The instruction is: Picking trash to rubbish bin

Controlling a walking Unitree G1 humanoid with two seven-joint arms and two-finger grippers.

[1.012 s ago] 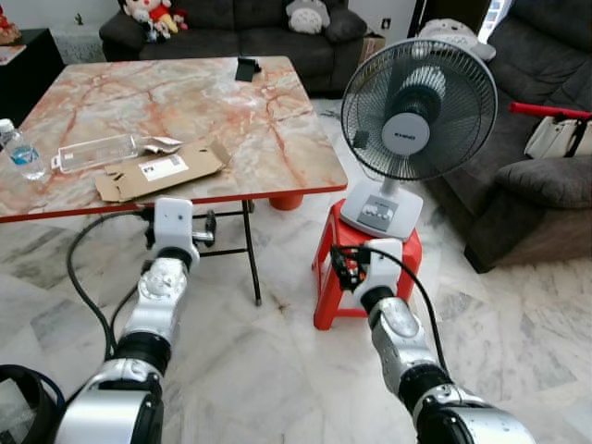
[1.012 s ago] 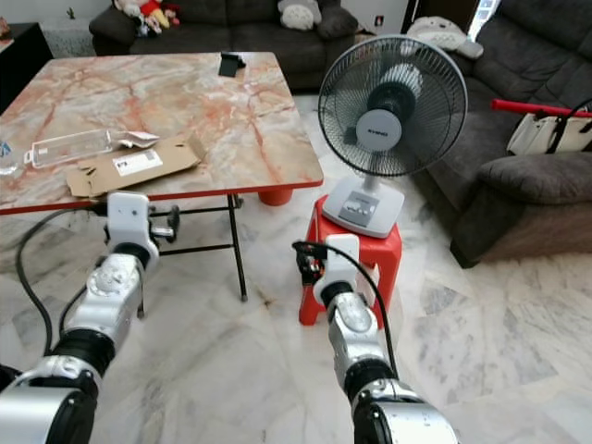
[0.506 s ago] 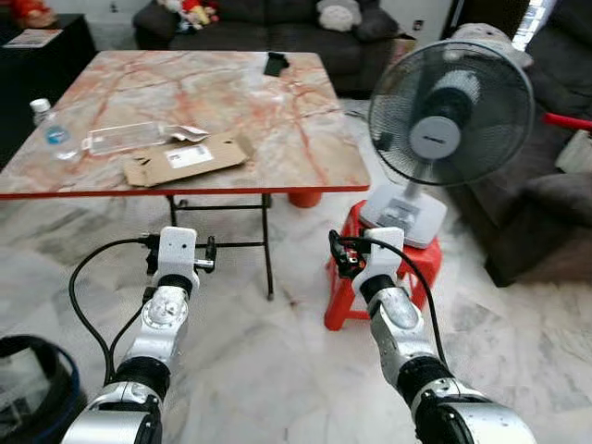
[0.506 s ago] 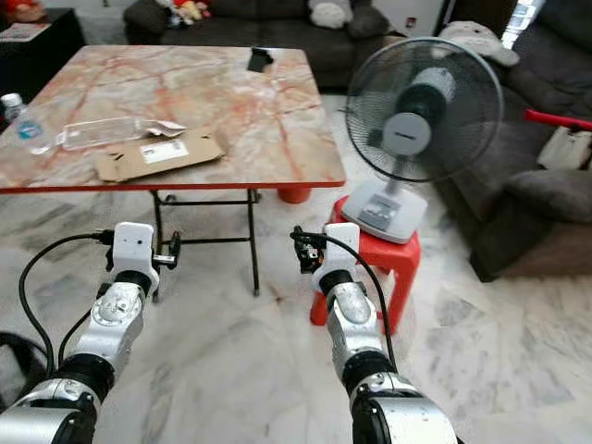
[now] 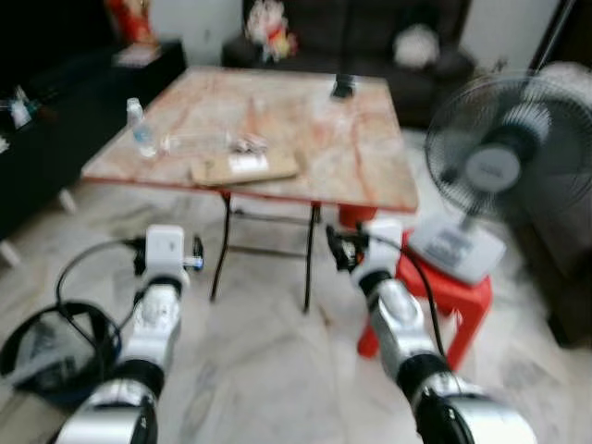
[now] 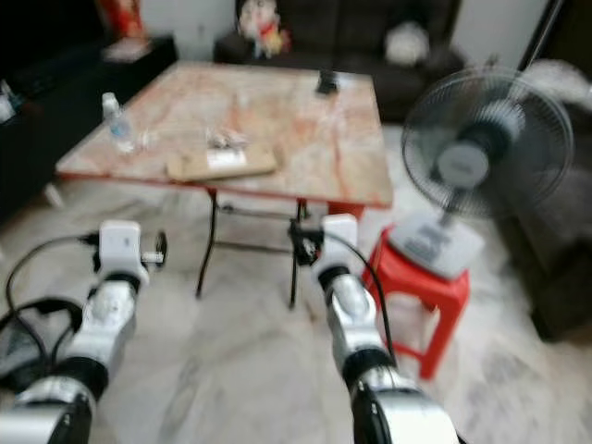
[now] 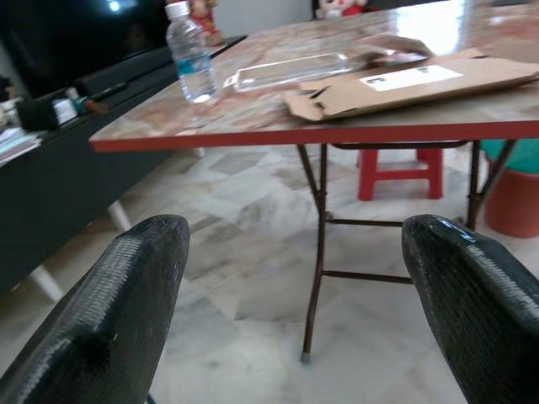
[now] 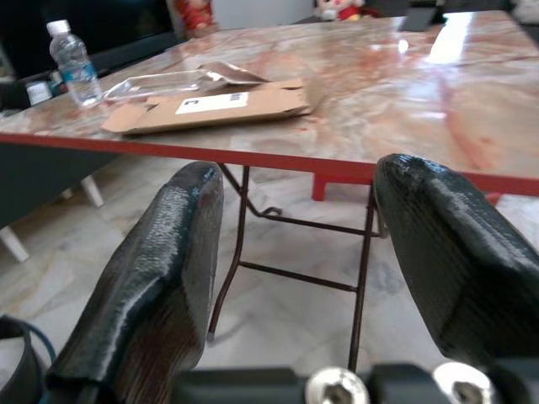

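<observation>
Backing off and swinging left, my view has shifted: since half a second ago the tabletop (image 5: 370, 166) sits farther ahead and the picture blurs with the motion. Marble floor (image 5: 268, 361) under me, a dark sofa (image 6: 370, 28) at the far wall, a fan (image 5: 490, 176) on a red stool (image 5: 453, 296) to my right. On the tabletop's left part lie the flat cardboard piece (image 7: 404, 84), a clear plastic tray (image 7: 286, 71) just behind it, and a water bottle (image 7: 189, 50) by the left edge. My left gripper (image 7: 295, 278) has its fingers (image 7: 109, 320) spread wide, nothing between them; my right gripper (image 8: 295, 252) likewise gapes wide. Both hang in front of the tabletop's red edge, well short of the cardboard. A dark rubbish bin (image 5: 46, 356) sits on the floor at my near left.
</observation>
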